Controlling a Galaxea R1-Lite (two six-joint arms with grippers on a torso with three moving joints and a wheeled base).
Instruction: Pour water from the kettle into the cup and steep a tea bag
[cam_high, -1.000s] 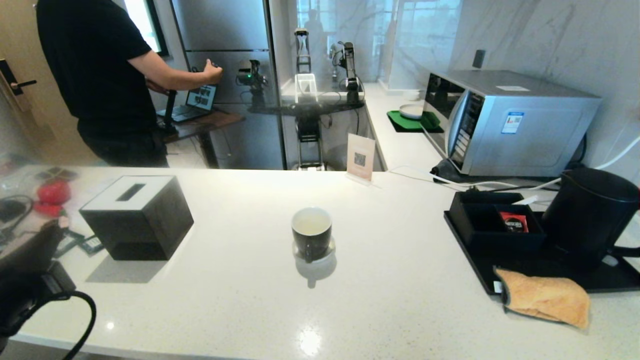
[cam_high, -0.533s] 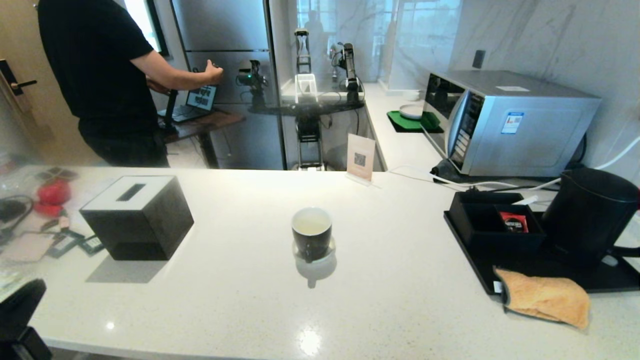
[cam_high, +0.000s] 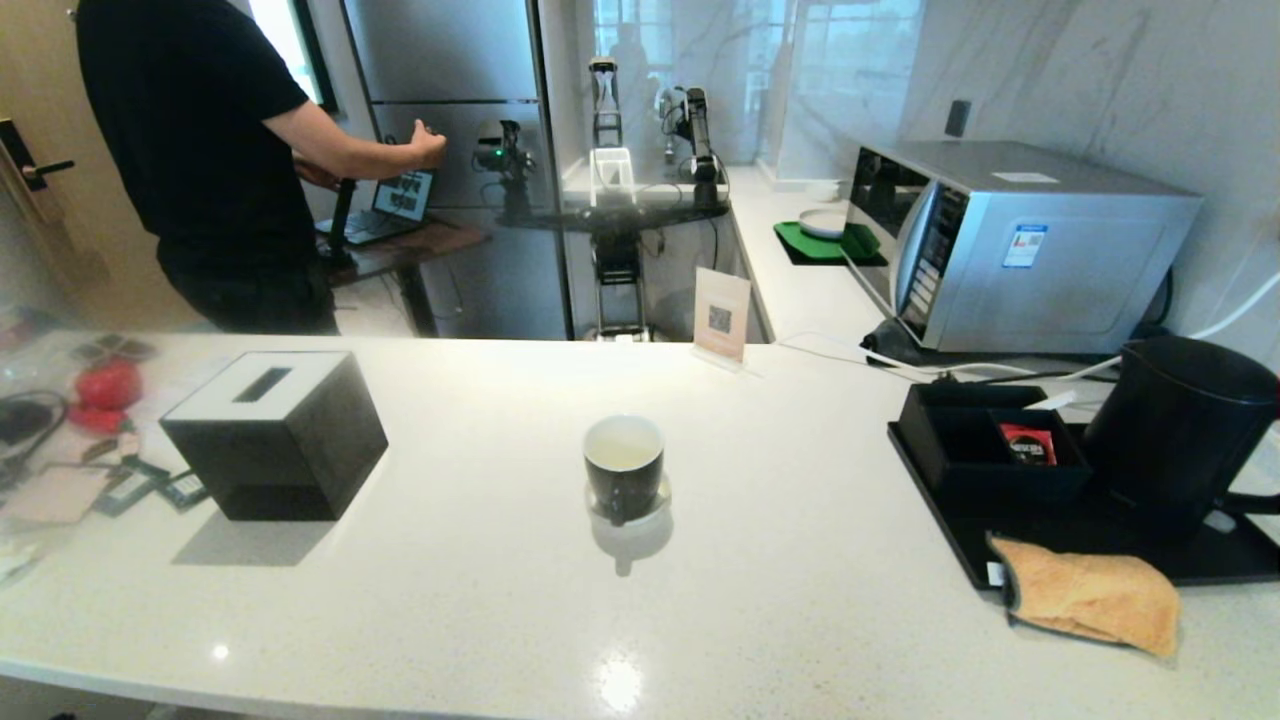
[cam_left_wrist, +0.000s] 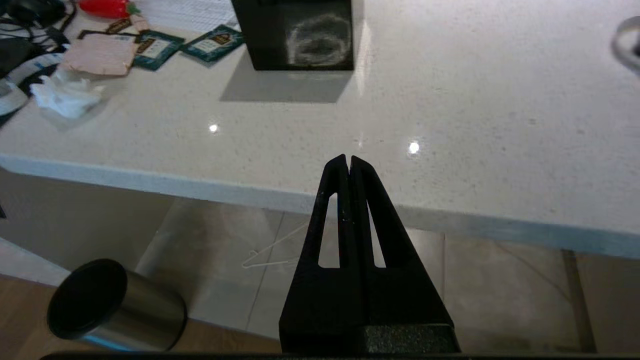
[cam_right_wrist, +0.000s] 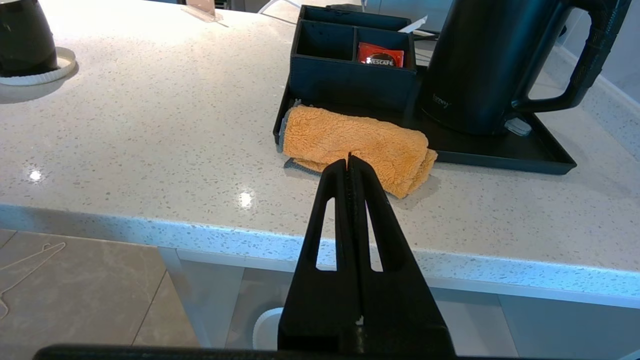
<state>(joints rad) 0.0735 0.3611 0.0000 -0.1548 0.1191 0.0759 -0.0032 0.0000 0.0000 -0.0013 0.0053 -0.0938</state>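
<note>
Judging by how things are lying, the work is sitting at either its very start or its very end: both arms are held above the counter's front edge, out of the head view. The left gripper (cam_left_wrist: 348, 161) is pointing at the counter (cam_high: 800, 600) edge with its jaws pressed together on nothing, and the right gripper (cam_right_wrist: 349, 162) is doing the same in front of the orange cloth (cam_right_wrist: 355, 145), jaws together and empty. The cup (cam_high: 623, 466) is standing upright on a small white coaster (cam_high: 628, 505) mid-counter; its pale inside is showing, but whether water or a tea bag is in it I cannot tell. The kettle (cam_high: 1180, 430) is resting upright on the black tray (cam_high: 930, 480) at the right, handle facing away from the cup, beside the organiser box (cam_right_wrist: 350, 70) holding a red sachet (cam_right_wrist: 381, 54). If pouring is still pending, the right arm is needing to rise, open, and take the kettle's handle. No tea bag is showing clearly.
</note>
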